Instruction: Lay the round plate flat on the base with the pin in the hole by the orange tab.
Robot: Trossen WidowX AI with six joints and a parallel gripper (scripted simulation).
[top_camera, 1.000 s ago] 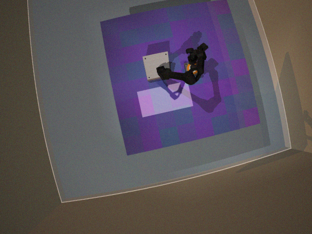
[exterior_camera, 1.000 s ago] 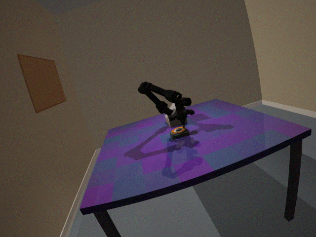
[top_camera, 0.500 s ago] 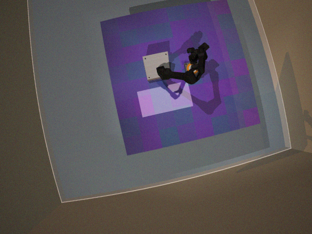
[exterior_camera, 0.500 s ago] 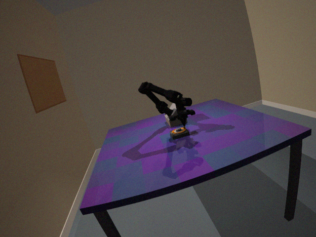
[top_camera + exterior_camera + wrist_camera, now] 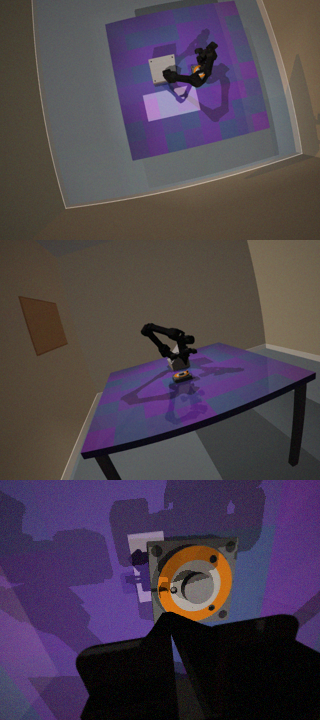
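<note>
The round plate point(image 5: 196, 68) point(image 5: 178, 375) point(image 5: 226, 582), an orange ring with a pale middle, sits around the grey post point(image 5: 201, 589) on the square dark base point(image 5: 183, 380) point(image 5: 167, 544). It looks nearly level; a slight tilt cannot be ruled out. Its orange tab point(image 5: 163, 586) is on the left in the wrist view, shadowed, with a small dark round hole point(image 5: 174, 590) beside it. Whether the pin is inside that hole cannot be told. My gripper point(image 5: 186, 364) point(image 5: 167, 616) is shut and empty. Its tips appear above the plate's near edge, with a gap in the exterior view.
A pale box point(image 5: 161, 68) point(image 5: 178, 364) with dark corner dots stands beside the base, near the arm's foot. A bright patch of light point(image 5: 168, 104) lies on the purple and blue table point(image 5: 144, 144) point(image 5: 134, 420). The arm's shadows cross the table.
</note>
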